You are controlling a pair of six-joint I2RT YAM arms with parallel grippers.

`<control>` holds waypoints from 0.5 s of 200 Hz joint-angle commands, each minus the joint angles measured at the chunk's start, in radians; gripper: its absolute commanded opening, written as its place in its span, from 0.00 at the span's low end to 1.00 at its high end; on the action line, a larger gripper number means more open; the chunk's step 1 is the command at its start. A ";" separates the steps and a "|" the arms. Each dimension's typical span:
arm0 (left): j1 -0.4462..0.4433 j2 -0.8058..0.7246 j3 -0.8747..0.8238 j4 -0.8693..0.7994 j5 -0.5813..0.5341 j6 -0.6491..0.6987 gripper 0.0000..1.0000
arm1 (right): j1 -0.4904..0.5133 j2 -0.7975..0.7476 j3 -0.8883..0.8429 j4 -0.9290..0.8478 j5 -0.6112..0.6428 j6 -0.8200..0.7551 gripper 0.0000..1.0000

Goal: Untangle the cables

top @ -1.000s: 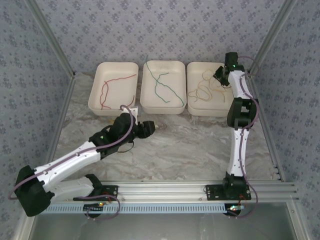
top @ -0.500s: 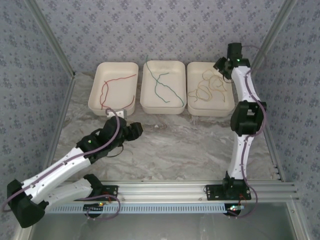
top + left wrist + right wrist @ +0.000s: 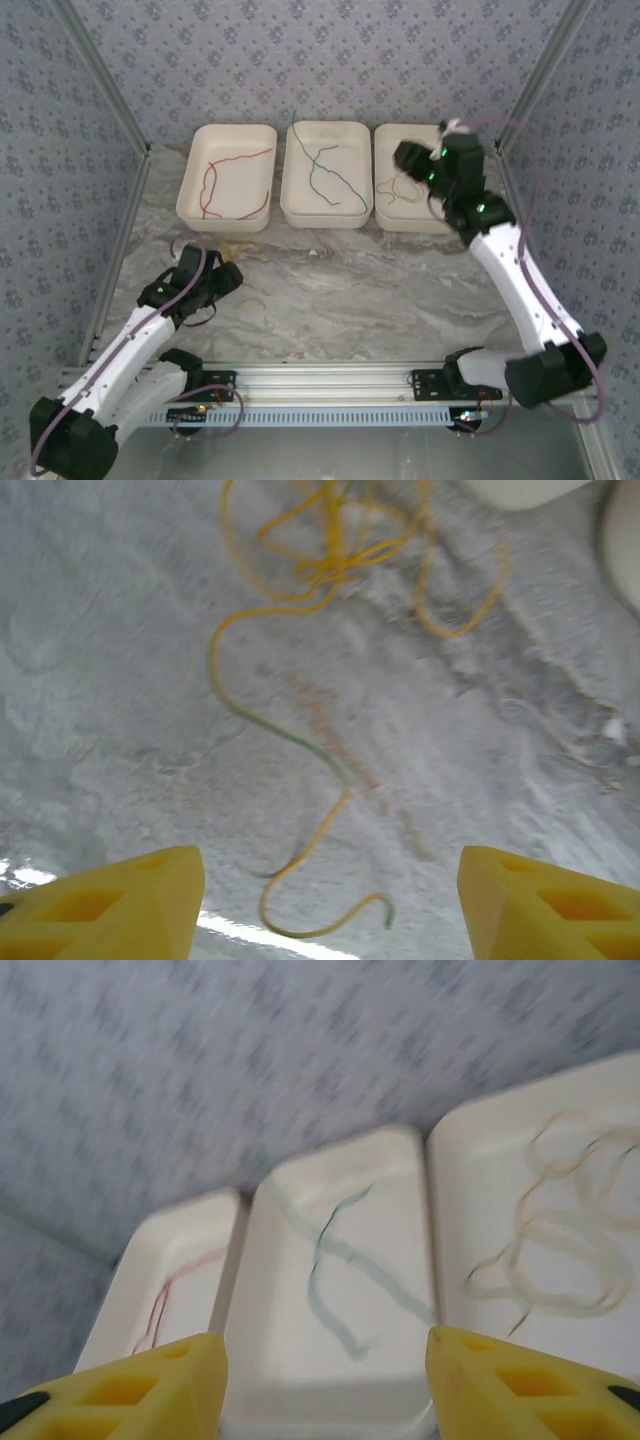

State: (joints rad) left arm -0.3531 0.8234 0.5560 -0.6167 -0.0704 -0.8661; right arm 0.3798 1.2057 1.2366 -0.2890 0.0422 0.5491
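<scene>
Cables sit in trays, and one lies loose on the worktop.
The green cable (image 3: 345, 1253) is in the middle tray (image 3: 325, 216), the red cable (image 3: 207, 190) in the tray left of it, and a yellow cable (image 3: 402, 187) in the tray right of it. Another yellow cable (image 3: 325, 572) lies under the left tool (image 3: 330, 880). Both it and the right tool (image 3: 325, 1370) are wide and empty.

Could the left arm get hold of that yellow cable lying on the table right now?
Probably yes. The yellow cable lies loose on the bare table, just ahead of the left arm's open fingers, and nothing covers it or stands between them.
</scene>
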 commanded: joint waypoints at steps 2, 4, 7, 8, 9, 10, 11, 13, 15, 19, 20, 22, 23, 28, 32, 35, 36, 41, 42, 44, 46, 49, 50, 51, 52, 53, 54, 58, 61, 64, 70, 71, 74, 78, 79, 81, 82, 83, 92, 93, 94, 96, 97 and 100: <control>0.105 0.018 -0.044 0.143 0.134 -0.001 0.69 | 0.220 -0.067 -0.249 0.125 0.016 0.008 0.58; 0.117 0.024 -0.047 0.152 0.143 0.001 0.70 | 0.243 -0.071 -0.265 0.131 0.020 0.011 0.58; 0.133 0.033 -0.051 0.167 0.153 0.003 0.69 | 0.278 -0.073 -0.286 0.139 0.033 0.015 0.58; 0.137 0.035 -0.052 0.171 0.158 0.004 0.70 | 0.289 -0.074 -0.293 0.141 0.039 0.016 0.58; 0.141 0.038 -0.052 0.174 0.162 0.005 0.69 | 0.300 -0.075 -0.299 0.144 0.041 0.017 0.58; 0.146 0.042 -0.053 0.180 0.164 0.005 0.69 | 0.310 -0.075 -0.302 0.146 0.046 0.019 0.58; 0.150 0.045 -0.054 0.184 0.166 0.005 0.70 | 0.316 -0.074 -0.307 0.148 0.051 0.020 0.58; 0.156 0.053 -0.055 0.192 0.172 0.008 0.69 | 0.341 -0.074 -0.318 0.149 0.057 0.024 0.58; 0.165 0.059 -0.057 0.201 0.178 0.009 0.70 | 0.360 -0.072 -0.330 0.151 0.067 0.028 0.57; 0.178 0.073 -0.059 0.221 0.191 0.012 0.69 | 0.395 -0.069 -0.347 0.156 0.083 0.033 0.57; 0.180 0.077 -0.059 0.227 0.195 0.013 0.69 | 0.403 -0.067 -0.352 0.158 0.087 0.035 0.57; 0.186 0.086 -0.060 0.238 0.204 0.014 0.69 | 0.426 -0.064 -0.359 0.160 0.093 0.040 0.57; 0.188 0.090 -0.060 0.244 0.207 0.015 0.69 | 0.435 -0.064 -0.363 0.162 0.098 0.042 0.57; 0.196 0.110 -0.064 0.274 0.225 0.017 0.69 | 0.475 -0.057 -0.379 0.171 0.116 0.053 0.57; 0.199 0.127 -0.066 0.296 0.240 0.018 0.67 | 0.498 -0.047 -0.389 0.177 0.128 0.063 0.57; 0.201 0.142 -0.067 0.311 0.249 0.018 0.66 | 0.512 -0.042 -0.391 0.181 0.133 0.067 0.57; 0.201 0.146 -0.067 0.316 0.251 0.017 0.65 | 0.517 -0.040 -0.394 0.184 0.135 0.069 0.57; 0.201 0.169 -0.068 0.337 0.263 0.018 0.63 | 0.538 -0.028 -0.402 0.193 0.140 0.072 0.57; 0.201 0.174 -0.068 0.341 0.267 0.018 0.62 | 0.542 -0.025 -0.404 0.193 0.140 0.073 0.56; 0.201 0.183 -0.068 0.346 0.272 0.018 0.61 | 0.547 -0.020 -0.405 0.195 0.141 0.073 0.56; 0.200 0.194 -0.067 0.350 0.276 0.018 0.60 | 0.554 -0.014 -0.406 0.195 0.145 0.084 0.56; 0.201 0.209 -0.066 0.352 0.283 0.017 0.58 | 0.561 -0.006 -0.405 0.195 0.149 0.099 0.56; 0.201 0.214 -0.066 0.353 0.284 0.018 0.58 | 0.563 -0.003 -0.406 0.195 0.151 0.102 0.56; 0.201 0.218 -0.066 0.353 0.285 0.018 0.57 | 0.566 0.000 -0.406 0.195 0.153 0.103 0.56; 0.201 0.222 -0.065 0.353 0.287 0.018 0.56 | 0.568 0.002 -0.406 0.195 0.154 0.105 0.56; 0.201 0.228 -0.064 0.354 0.288 0.017 0.56 | 0.569 0.004 -0.405 0.194 0.155 0.107 0.56; 0.201 0.233 -0.064 0.353 0.289 0.018 0.55 | 0.570 0.007 -0.404 0.193 0.157 0.108 0.56; 0.200 0.249 -0.064 0.350 0.291 0.020 0.53 | 0.574 0.015 -0.404 0.194 0.160 0.114 0.56; 0.199 0.260 -0.063 0.346 0.291 0.021 0.51 | 0.576 0.020 -0.404 0.193 0.160 0.119 0.55; 0.200 0.267 -0.064 0.345 0.289 0.021 0.49 | 0.576 0.025 -0.404 0.194 0.160 0.123 0.55; 0.199 0.277 -0.071 0.347 0.283 0.022 0.42 | 0.576 0.033 -0.404 0.199 0.162 0.131 0.55; 0.199 0.278 -0.072 0.348 0.282 0.022 0.41 | 0.575 0.034 -0.404 0.200 0.162 0.132 0.55; 0.200 0.278 -0.078 0.351 0.279 0.022 0.37 | 0.574 0.037 -0.405 0.207 0.162 0.134 0.55; 0.200 0.277 -0.084 0.360 0.278 0.023 0.31 | 0.573 0.041 -0.406 0.215 0.160 0.138 0.55; 0.200 0.276 -0.085 0.362 0.279 0.023 0.30 | 0.572 0.041 -0.407 0.217 0.159 0.139 0.55; 0.200 0.273 -0.088 0.366 0.279 0.025 0.27 | 0.570 0.044 -0.407 0.221 0.157 0.140 0.55; 0.199 0.273 -0.089 0.368 0.279 0.025 0.25 | 0.569 0.046 -0.407 0.223 0.156 0.141 0.55; 0.199 0.271 -0.090 0.370 0.279 0.025 0.24 | 0.567 0.048 -0.407 0.224 0.154 0.142 0.55; 0.199 0.260 -0.091 0.373 0.280 0.031 0.06 | 0.553 0.067 -0.404 0.246 0.132 0.152 0.56; 0.200 0.258 -0.090 0.373 0.281 0.033 0.04 | 0.552 0.071 -0.403 0.248 0.125 0.153 0.56; 0.200 0.257 -0.090 0.373 0.283 0.035 0.02 | 0.549 0.074 -0.402 0.251 0.120 0.155 0.56; 0.200 0.253 -0.087 0.373 0.286 0.038 0.00 | 0.544 0.080 -0.402 0.256 0.111 0.158 0.56; 0.200 0.250 -0.086 0.373 0.287 0.040 0.00 | 0.543 0.083 -0.401 0.257 0.108 0.160 0.56; 0.198 0.244 -0.080 0.373 0.292 0.047 0.00 | 0.536 0.092 -0.397 0.262 0.096 0.166 0.56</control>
State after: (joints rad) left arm -0.1570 1.0981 0.4690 -0.2916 0.1795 -0.8528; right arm 0.9447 1.2537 0.8238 -0.1085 0.1452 0.6582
